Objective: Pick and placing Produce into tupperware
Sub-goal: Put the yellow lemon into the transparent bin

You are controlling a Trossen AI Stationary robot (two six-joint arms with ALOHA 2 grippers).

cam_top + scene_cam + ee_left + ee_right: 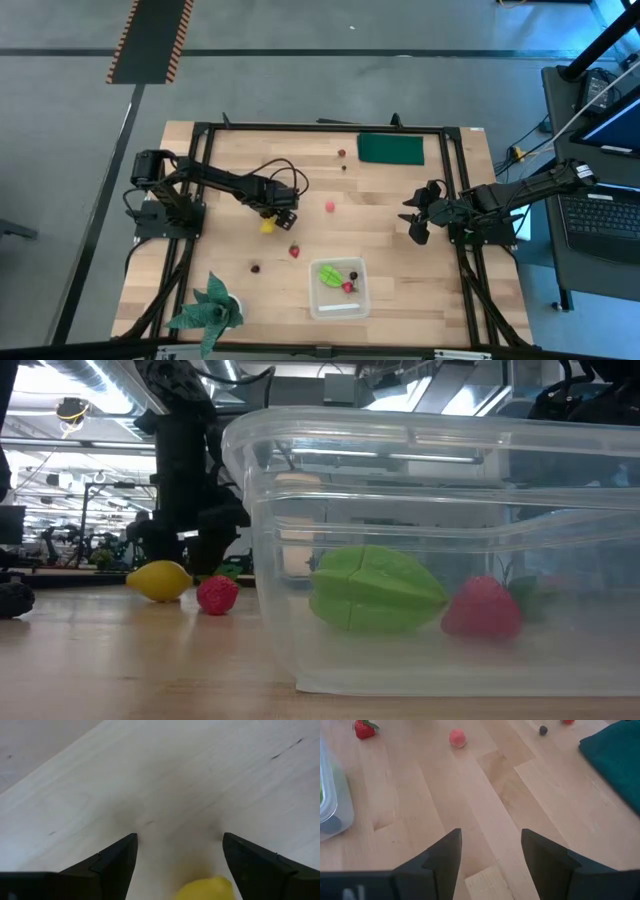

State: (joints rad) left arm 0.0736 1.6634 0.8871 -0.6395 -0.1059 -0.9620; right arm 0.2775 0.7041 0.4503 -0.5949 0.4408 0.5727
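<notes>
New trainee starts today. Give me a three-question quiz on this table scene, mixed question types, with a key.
1. True or false: the tupperware holds nothing.
2. Which piece lies between the left gripper fingers? A) pink berry B) yellow lemon C) strawberry
3. Fill in: the right gripper hovers open over bare ____.

Key: 1 false, a light green piece and a red berry lie inside; 2 B; 3 table.

Table (400,250): I see light wood planks inside a black frame.
Pad (391,149): dark green rectangle, flat at my far edge, right of centre.
Plant (208,312): teal, leafy, at the near left corner.
Laptop (603,215): open, off the table's right side.
Floor tape (150,40): orange-black striped strip beyond the table.
</notes>
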